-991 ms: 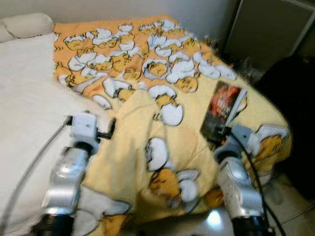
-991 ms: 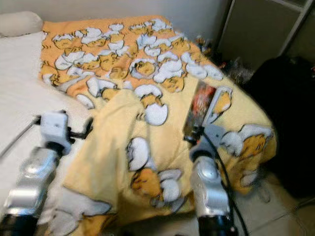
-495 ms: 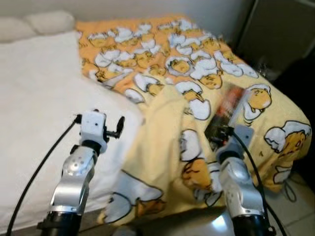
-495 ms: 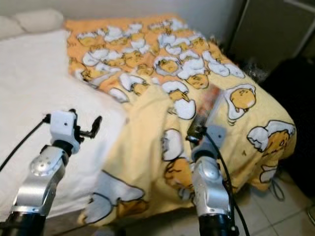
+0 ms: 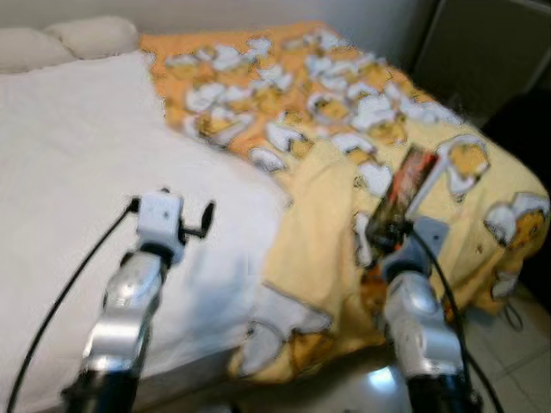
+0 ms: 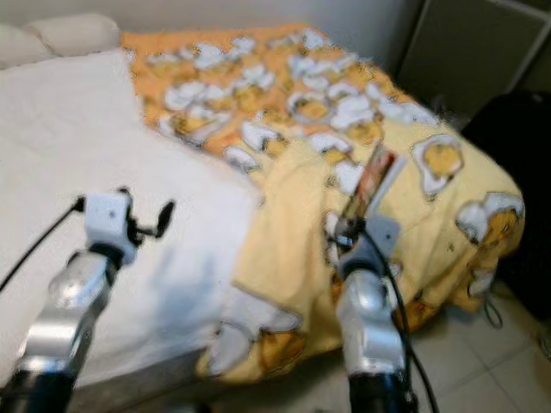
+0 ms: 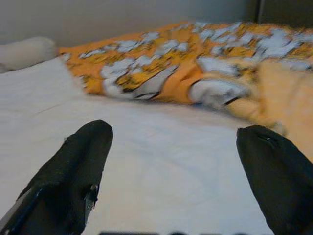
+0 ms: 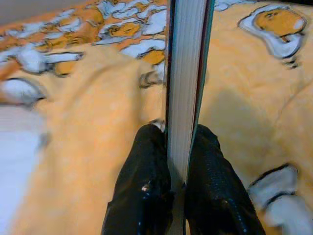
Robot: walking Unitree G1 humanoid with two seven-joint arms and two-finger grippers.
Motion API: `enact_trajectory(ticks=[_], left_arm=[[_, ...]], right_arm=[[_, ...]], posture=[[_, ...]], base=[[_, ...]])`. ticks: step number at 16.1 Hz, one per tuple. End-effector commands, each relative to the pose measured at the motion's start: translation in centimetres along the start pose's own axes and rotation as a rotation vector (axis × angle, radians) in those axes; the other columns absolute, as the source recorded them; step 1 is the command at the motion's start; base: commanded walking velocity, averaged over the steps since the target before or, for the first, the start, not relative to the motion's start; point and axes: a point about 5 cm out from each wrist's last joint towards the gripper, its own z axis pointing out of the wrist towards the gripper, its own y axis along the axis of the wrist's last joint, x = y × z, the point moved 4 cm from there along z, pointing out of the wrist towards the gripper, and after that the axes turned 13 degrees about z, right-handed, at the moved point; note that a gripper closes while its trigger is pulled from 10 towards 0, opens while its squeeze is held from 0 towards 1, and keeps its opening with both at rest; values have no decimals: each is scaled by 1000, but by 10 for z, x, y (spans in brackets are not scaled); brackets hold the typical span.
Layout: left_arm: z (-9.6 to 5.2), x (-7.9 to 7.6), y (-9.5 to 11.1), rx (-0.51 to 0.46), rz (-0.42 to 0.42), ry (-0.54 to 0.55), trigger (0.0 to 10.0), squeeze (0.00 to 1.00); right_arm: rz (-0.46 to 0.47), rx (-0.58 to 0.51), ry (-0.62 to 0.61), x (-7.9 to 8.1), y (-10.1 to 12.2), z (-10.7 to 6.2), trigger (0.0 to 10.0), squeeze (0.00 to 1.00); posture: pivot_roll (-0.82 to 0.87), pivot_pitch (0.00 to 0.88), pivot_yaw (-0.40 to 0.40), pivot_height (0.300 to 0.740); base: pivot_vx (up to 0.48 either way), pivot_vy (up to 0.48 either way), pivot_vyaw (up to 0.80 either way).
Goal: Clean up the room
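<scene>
A thin book with a dark red and black cover [image 5: 403,191] stands on edge in the right tool [image 8: 177,161], whose two black fingers [image 8: 146,181] are closed on its lower end, one pressed to each cover. In the right wrist view the white page block [image 8: 186,73] runs straight out from between the fingers, so the book extends forward beyond the fingertips, away from the wrist. In the head views the book is held just above the rumpled yellow blanket printed with white eggshells and orange yolk figures [image 5: 327,215], over the folded part near the bed's right side; whether its far end touches the cloth cannot be told.

The blanket covers the right and far portion of the bed, its near edge hanging down toward the pale tiled floor [image 6: 482,370]. To its left lies the bare white sheet [image 5: 77,181] of the bed, with two off-white pillows [image 5: 65,39] at the far left corner.

The left tool [image 7: 176,171] is raised low over the white sheet, well apart from the book, its two black fingers [image 7: 78,166] spread wide with nothing between them. A black cable [image 5: 60,301] trails along the left silver arm [image 5: 129,301]. A dark cabinet [image 6: 473,52] stands beyond the bed on the right.
</scene>
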Motion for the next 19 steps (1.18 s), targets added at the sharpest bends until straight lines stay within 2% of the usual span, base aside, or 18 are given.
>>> enact_trajectory(ticks=[1,13,17,19], left_arm=[[3,-4,2,-1,0,-9,10000,114],[7,-7,4,-7,16,-24,10000,118],[7,-7,5,-10,17,-22,10000,114],[7,-6,5,-13,18,-19,10000,114]], right_arm=[[5,-37,25,7,8,0,10000,0],[25,-62,60,17,19,4,10000,0],[4,-60,95,24,19,4,10000,0],[-41,-50,161,35,17,2,10000,0]], posture=[[115,0,1,740],[102,0,14,740],[104,0,11,740],[106,0,9,740]], base=[[0,352,0],[0,353,0],[0,354,0],[0,356,400]])
